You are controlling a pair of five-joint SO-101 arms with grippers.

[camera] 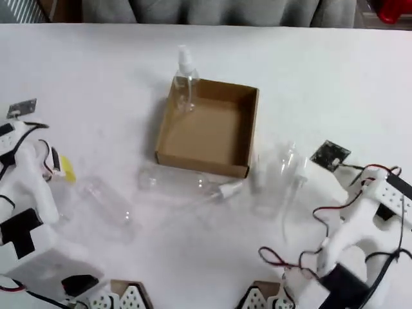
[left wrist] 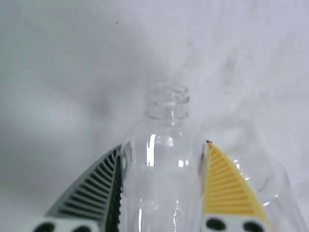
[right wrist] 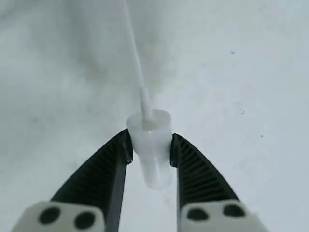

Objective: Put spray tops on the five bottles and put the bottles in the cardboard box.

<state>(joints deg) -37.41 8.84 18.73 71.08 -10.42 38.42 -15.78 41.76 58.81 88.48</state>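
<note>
Closest to the left wrist camera, the left gripper (left wrist: 161, 150) is clamped around an uncapped bottle (left wrist: 166, 121). Its grey finger presses one side of the clear body and its yellow finger the other. The bottle's open threaded neck points toward the top of that frame, over the white table (left wrist: 63, 63).

Low in the right wrist frame, the right gripper (right wrist: 150, 142) is closed on a white spray top (right wrist: 149, 128), one black finger on each side. The spray top's thin tube (right wrist: 135, 53) runs up toward the top of the frame.

From the high camera, the cardboard box (camera: 248, 138) sits open at the centre of the table (camera: 96, 77). A standing bottle (camera: 185, 80) with a spray top fitted is upright in the box's upper-left corner. Just below the box's lower edge is a lying bottle (camera: 183, 182), on its side with a loose white spray top by its right end. Another clear bottle (camera: 109, 203) lies in the lower left, beside the left arm (camera: 32, 187). Faint clear bottle shapes (camera: 280, 174) show just right of the box, near the right arm (camera: 360, 225); their number is hard to tell.
</note>
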